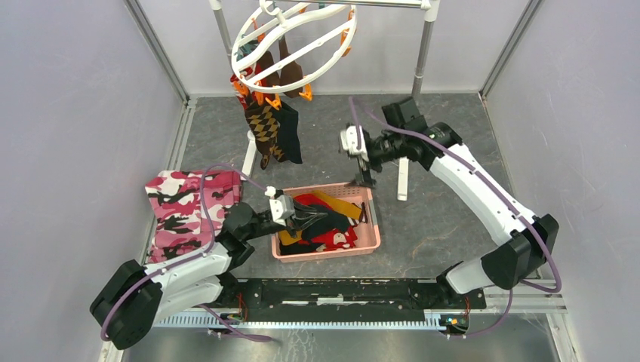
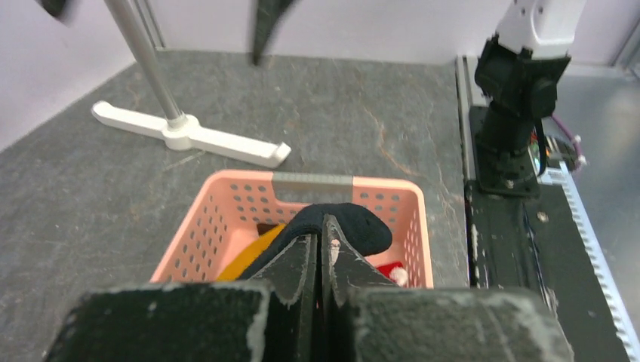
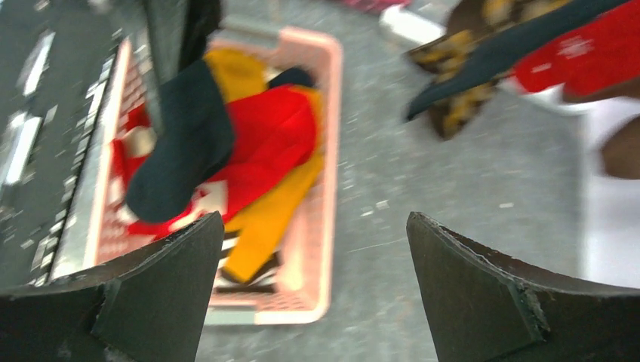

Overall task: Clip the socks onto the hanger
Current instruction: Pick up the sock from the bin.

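Over basket (image 1: 326,253), left claw (image 1: 306,216) pinching sock (image 1: 332,224); camouflage cloth (image 1: 185,207) beside, rack (image 1: 402,179) behind

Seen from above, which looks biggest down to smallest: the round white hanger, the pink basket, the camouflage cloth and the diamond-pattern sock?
1. round white hanger, though it hangs nearer the camera, so its lead is unsure
2. pink basket and camouflage cloth look about alike
3. diamond-pattern sock, clearly the smallest
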`<state>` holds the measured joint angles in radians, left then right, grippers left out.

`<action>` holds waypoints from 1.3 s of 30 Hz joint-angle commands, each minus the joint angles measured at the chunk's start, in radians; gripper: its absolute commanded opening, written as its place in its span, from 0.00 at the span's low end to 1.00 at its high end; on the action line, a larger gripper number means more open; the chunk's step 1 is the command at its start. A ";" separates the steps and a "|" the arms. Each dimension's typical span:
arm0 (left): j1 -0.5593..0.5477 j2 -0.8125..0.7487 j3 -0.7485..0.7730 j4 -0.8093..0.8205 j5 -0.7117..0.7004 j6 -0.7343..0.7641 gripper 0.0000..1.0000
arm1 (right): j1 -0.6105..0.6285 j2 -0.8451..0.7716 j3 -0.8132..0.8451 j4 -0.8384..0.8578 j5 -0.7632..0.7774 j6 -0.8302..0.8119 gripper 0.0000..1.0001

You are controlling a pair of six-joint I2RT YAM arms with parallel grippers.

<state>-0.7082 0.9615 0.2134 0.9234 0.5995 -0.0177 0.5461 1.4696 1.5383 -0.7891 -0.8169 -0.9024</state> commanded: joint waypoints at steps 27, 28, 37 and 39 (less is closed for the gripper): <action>-0.031 0.019 0.110 -0.031 0.114 -0.142 0.02 | 0.046 -0.261 -0.716 0.573 -0.297 0.313 0.69; -0.031 0.024 0.108 -0.023 0.110 -0.148 0.02 | 0.046 -0.265 -0.715 0.573 -0.300 0.318 0.67; -0.031 0.046 0.083 0.042 0.055 -0.212 0.02 | 0.048 -0.239 -0.732 0.594 -0.302 0.371 0.17; -0.031 0.042 0.072 0.046 0.035 -0.224 0.03 | 0.049 -0.239 -0.731 0.592 -0.306 0.373 0.08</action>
<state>-0.7357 1.0080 0.2836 0.8955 0.6785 -0.1799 0.5892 1.2278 0.8036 -0.2260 -1.1030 -0.5549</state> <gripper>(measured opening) 0.043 0.144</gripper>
